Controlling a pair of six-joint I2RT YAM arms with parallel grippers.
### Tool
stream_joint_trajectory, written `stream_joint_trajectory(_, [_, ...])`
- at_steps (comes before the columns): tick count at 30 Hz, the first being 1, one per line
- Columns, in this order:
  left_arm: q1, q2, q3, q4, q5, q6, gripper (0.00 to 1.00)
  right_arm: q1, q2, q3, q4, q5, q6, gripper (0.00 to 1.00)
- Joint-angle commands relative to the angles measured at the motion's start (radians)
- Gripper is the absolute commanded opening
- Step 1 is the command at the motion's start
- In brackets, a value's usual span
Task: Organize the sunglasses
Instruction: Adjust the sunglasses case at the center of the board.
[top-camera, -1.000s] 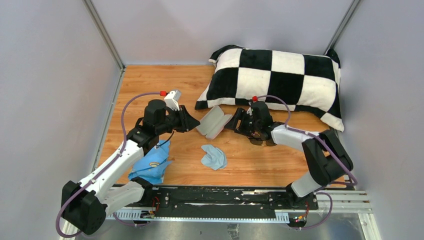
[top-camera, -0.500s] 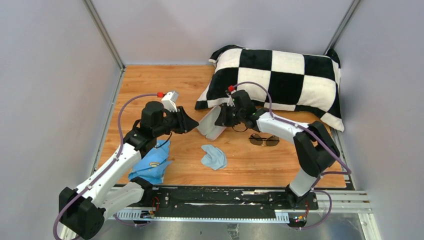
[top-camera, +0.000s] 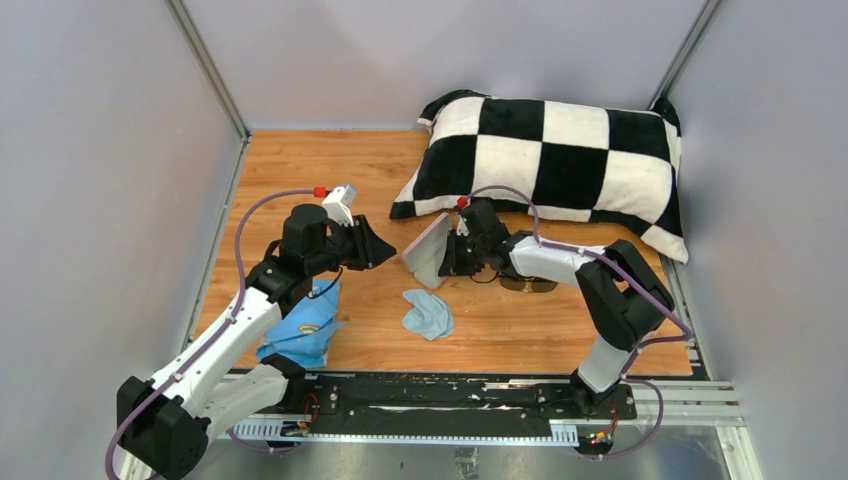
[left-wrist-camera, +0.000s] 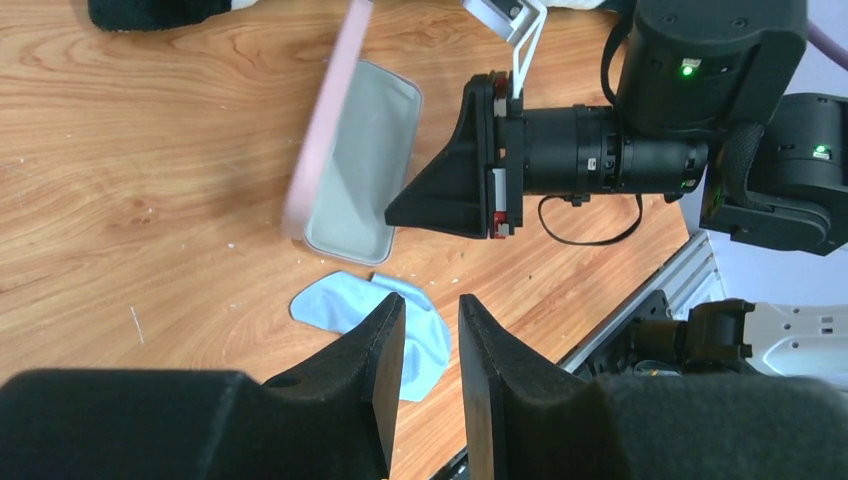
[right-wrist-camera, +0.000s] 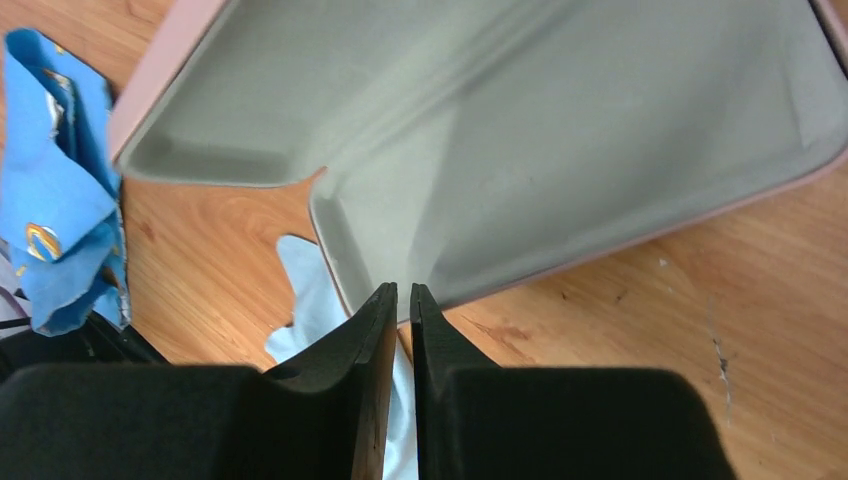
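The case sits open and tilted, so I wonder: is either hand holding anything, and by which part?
The right hand appears to pinch the case by the rim of its lower half. The left hand holds nothing.

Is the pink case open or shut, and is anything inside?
Open and empty: the pink case shows bare grey lining in both halves; the sunglasses lie outside it on the table.

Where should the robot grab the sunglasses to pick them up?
Probably at the thin bridge between the two lenses, coming straight down from above. The sunglasses lie flat on the wooden table, so only their top side is free. The middle is the narrowest part for two fingers to close around, and gripping there keeps the pads off the tinted lenses.
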Motion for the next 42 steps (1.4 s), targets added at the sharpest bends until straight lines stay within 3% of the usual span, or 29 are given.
stream_joint_trajectory(1, [0.001,0.009,-0.003,0.006,0.014,0.008,0.32,0.014,-0.034,-0.055,-0.014,0.031,-0.005,0.16])
stream_joint_trajectory(18, [0.001,0.010,-0.023,0.024,0.016,-0.004,0.33,0.017,-0.142,-0.097,-0.001,0.086,-0.027,0.17])
stream_joint_trajectory(28, [-0.001,-0.007,-0.069,0.022,-0.012,-0.021,0.33,0.007,-0.203,-0.055,-0.133,0.165,-0.099,0.30])
stream_joint_trajectory(33, [-0.011,-0.024,-0.090,-0.094,-0.122,0.015,0.33,0.007,-0.302,-0.100,-0.209,0.223,-0.137,0.38])
stream_joint_trajectory(38, [-0.114,-0.020,-0.072,-0.159,-0.258,0.034,0.34,-0.045,-0.512,-0.165,-0.343,0.417,-0.178,0.47])
stream_joint_trajectory(42, [-0.254,0.051,-0.029,-0.120,-0.327,0.007,0.37,-0.239,-0.671,-0.239,-0.361,0.389,-0.199,0.49])
